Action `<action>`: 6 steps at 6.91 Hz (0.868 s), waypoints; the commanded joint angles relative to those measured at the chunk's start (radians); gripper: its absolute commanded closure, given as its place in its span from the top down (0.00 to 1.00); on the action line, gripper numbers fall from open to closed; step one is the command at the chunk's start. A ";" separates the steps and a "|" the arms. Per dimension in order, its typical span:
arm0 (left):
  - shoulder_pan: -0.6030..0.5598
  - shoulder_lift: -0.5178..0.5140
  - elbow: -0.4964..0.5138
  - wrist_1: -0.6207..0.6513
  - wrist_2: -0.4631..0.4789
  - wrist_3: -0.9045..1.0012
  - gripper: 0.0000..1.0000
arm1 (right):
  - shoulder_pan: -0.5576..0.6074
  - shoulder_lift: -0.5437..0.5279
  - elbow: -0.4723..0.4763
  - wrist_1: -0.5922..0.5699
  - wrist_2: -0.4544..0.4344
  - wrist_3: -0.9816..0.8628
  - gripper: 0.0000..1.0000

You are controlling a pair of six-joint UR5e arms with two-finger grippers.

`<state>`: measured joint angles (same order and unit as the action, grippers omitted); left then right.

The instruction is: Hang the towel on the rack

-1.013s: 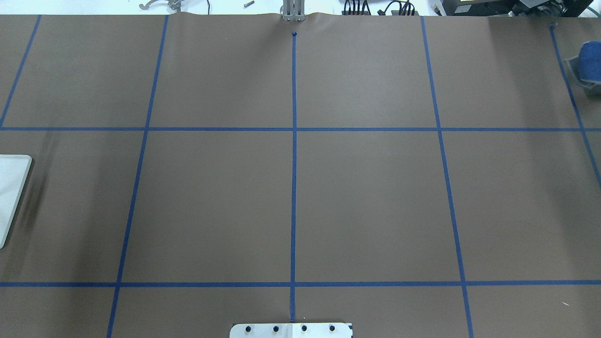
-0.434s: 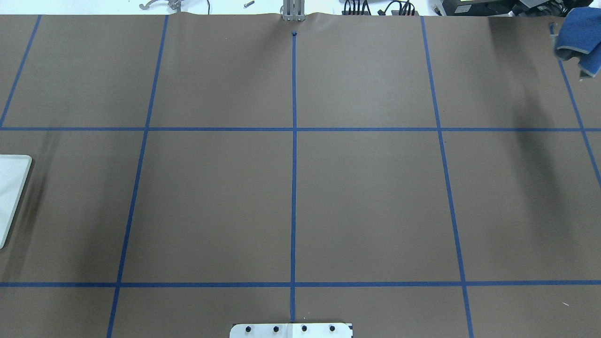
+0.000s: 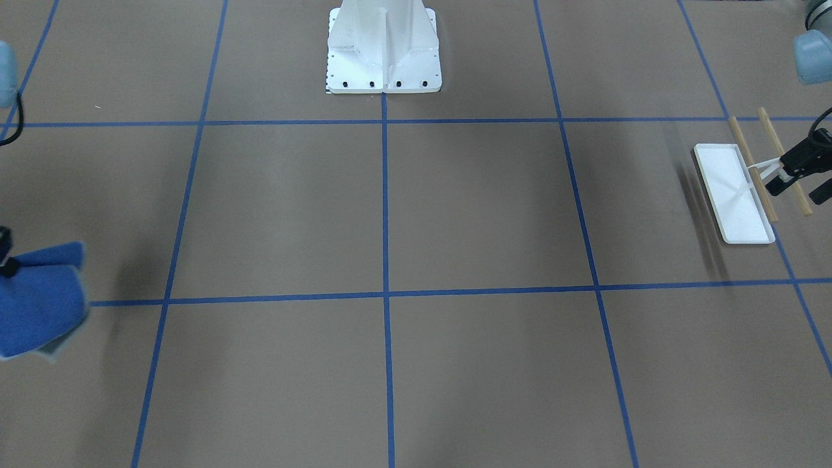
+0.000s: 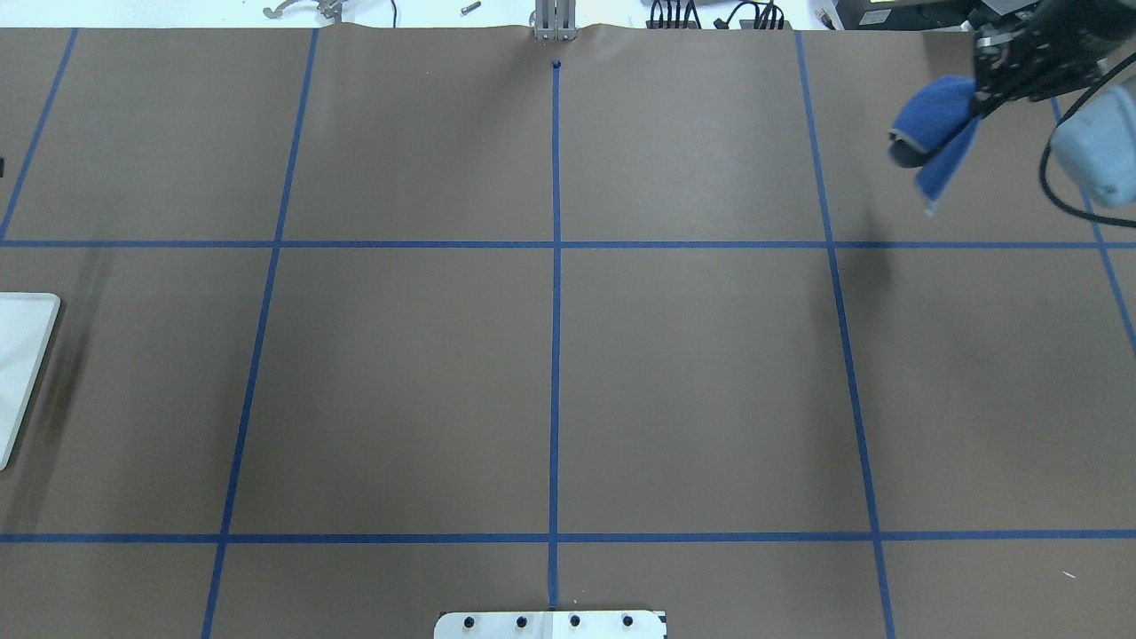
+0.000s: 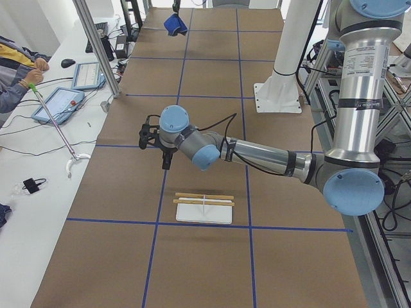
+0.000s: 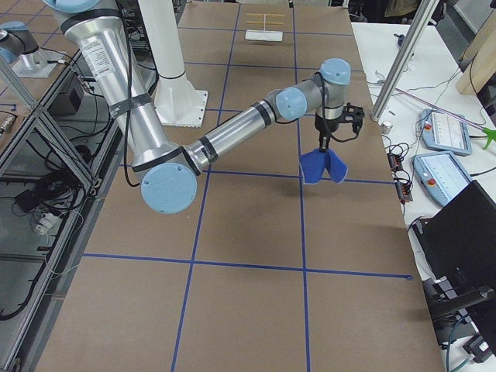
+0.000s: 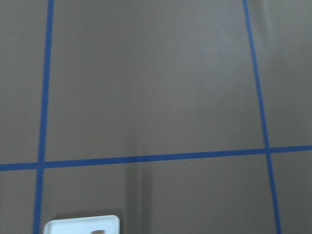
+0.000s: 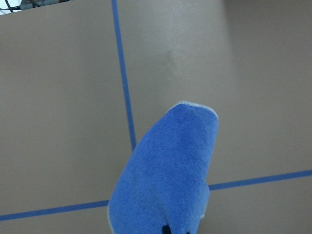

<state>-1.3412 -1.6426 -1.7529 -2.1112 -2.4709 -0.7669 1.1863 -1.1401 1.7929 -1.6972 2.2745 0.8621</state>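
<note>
The blue towel (image 4: 932, 120) hangs folded from my right gripper (image 4: 978, 96), which is shut on its top edge and holds it above the table's far right part. It also shows in the front view (image 3: 39, 299), the right side view (image 6: 324, 167) and the right wrist view (image 8: 165, 180). The rack (image 3: 734, 195), a white tray with two wooden dowel bars (image 3: 751, 169), stands at the table's left end; only its tray corner shows overhead (image 4: 18, 355). My left gripper (image 3: 801, 185) hovers open and empty just beyond the rack.
The large white bolted pedestal (image 3: 383, 45) stands at the robot's side of the table, middle. Blue tape lines (image 4: 556, 266) grid the brown surface. An operator (image 5: 16, 77) with tablets sits at a side bench beyond the table's far edge.
My right gripper has lifted the towel off the table at the far right edge and carried it leftward into the overhead view. The rack has not moved.
</note>
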 commanded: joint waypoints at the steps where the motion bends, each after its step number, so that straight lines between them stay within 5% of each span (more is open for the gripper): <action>1: 0.104 -0.157 -0.036 -0.006 0.003 -0.325 0.98 | -0.161 0.069 0.115 -0.004 -0.004 0.417 0.00; 4: 0.183 -0.239 -0.039 -0.015 -0.002 -0.718 0.98 | -0.252 0.204 0.126 0.002 -0.010 0.752 0.00; 6: 0.233 -0.304 -0.036 -0.068 -0.002 -1.086 0.98 | -0.296 0.243 0.122 0.098 -0.096 0.956 0.00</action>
<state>-1.1377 -1.9141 -1.7903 -2.1418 -2.4726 -1.6459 0.9178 -0.9198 1.9175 -1.6647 2.2259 1.6870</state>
